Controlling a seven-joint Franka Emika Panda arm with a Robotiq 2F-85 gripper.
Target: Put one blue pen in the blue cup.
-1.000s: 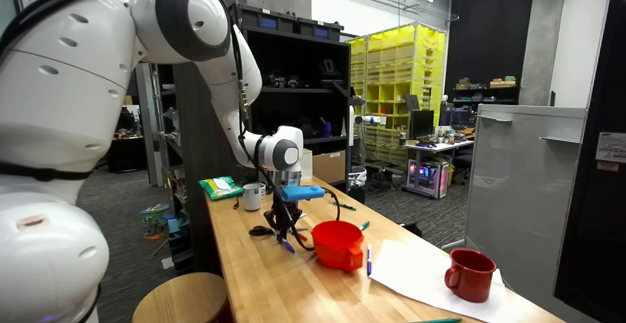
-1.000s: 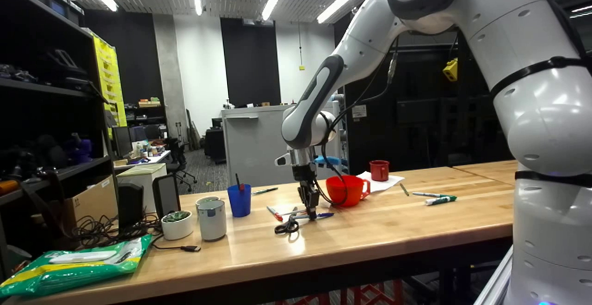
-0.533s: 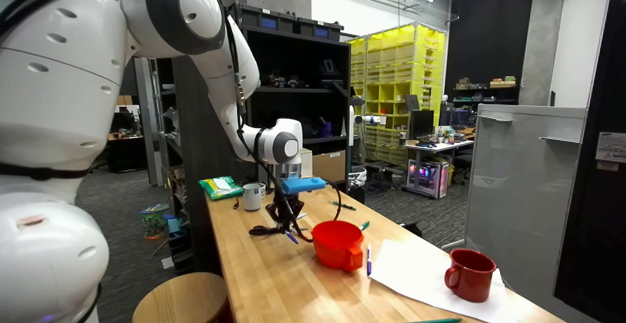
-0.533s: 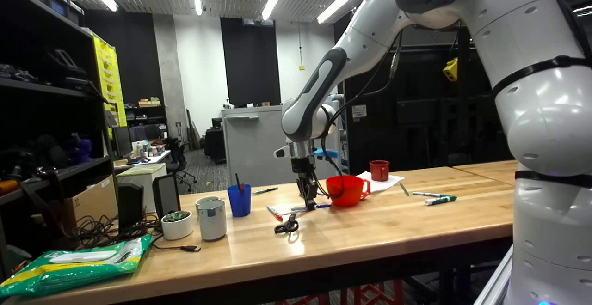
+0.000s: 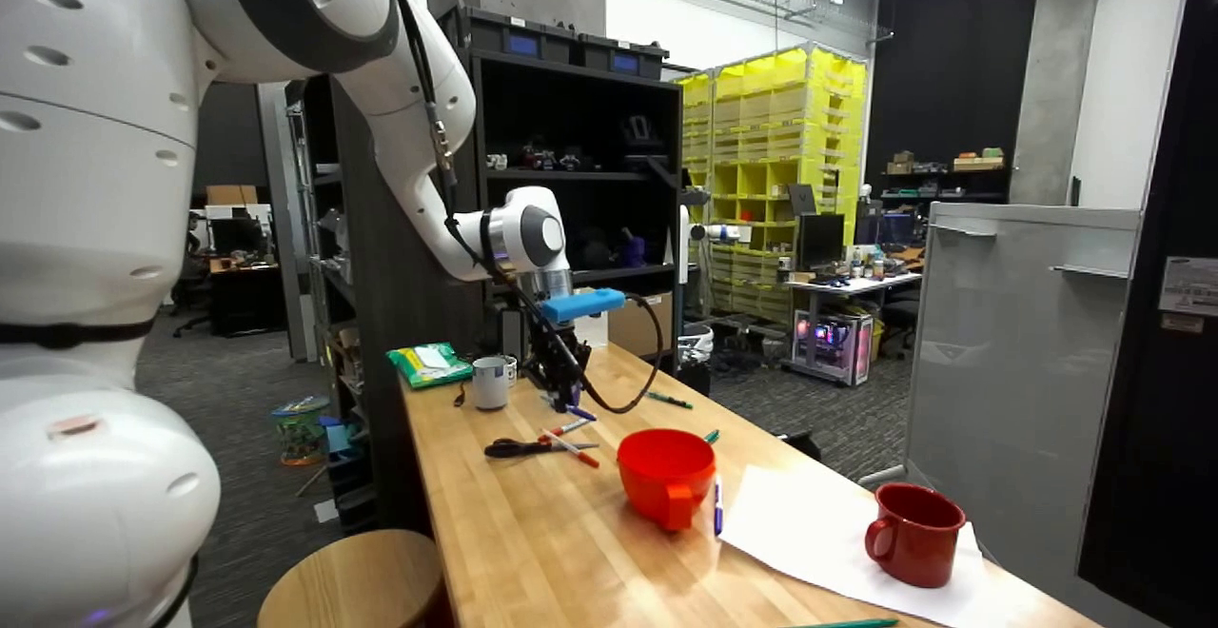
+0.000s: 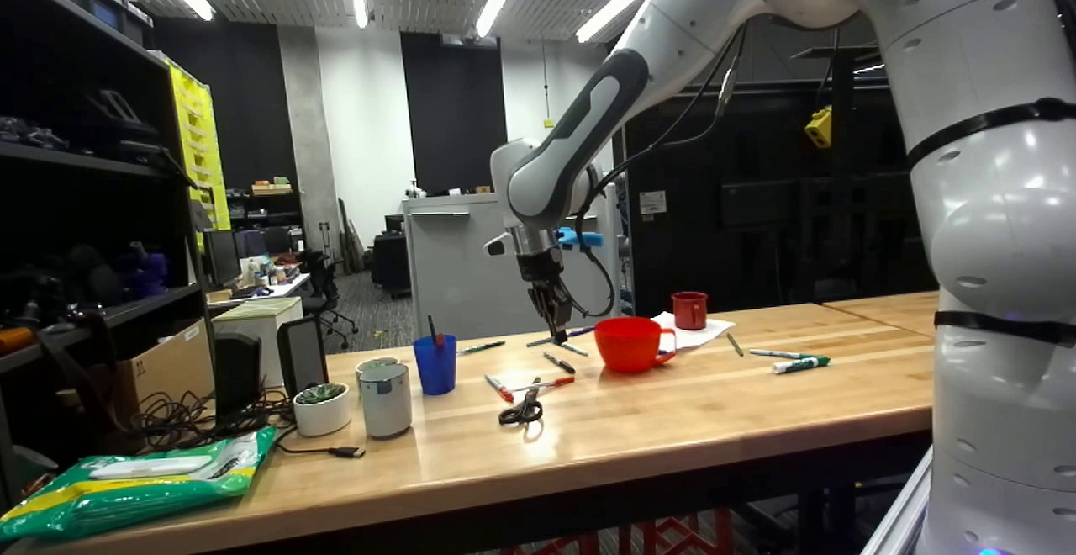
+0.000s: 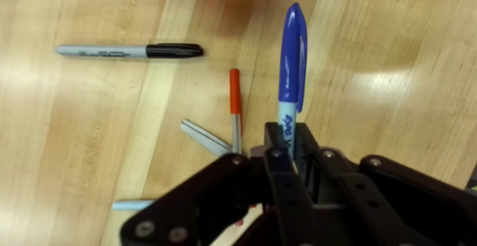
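My gripper point(image 7: 290, 138) is shut on a blue pen point(image 7: 293, 59) in the wrist view. The pen's blue cap points out past the fingers, and its far end is hidden between them. In both exterior views the gripper point(image 5: 568, 403) holds the pen point(image 5: 581, 413) roughly level above the table; the gripper point(image 6: 560, 338) and pen point(image 6: 580, 332) are in mid-view there. The small blue cup point(image 6: 435, 370) stands upright in an exterior view, left of the gripper and apart from it, with a dark stick and a red piece in it. In another view the gripper mostly hides the cup.
A wide red cup point(image 6: 630, 346) stands right of the gripper. Scissors point(image 6: 523, 410), red pens point(image 6: 500, 390) and a black marker point(image 7: 130, 51) lie below. A white cylinder point(image 6: 385, 404) and plant pot point(image 6: 322, 412) stand left of the blue cup. A dark red mug point(image 5: 915, 535) stands on paper.
The gripper has risen from the table with the blue pen and moved away from the scissors. The wide red cup has shifted and turned slightly. The blue cup has not moved.
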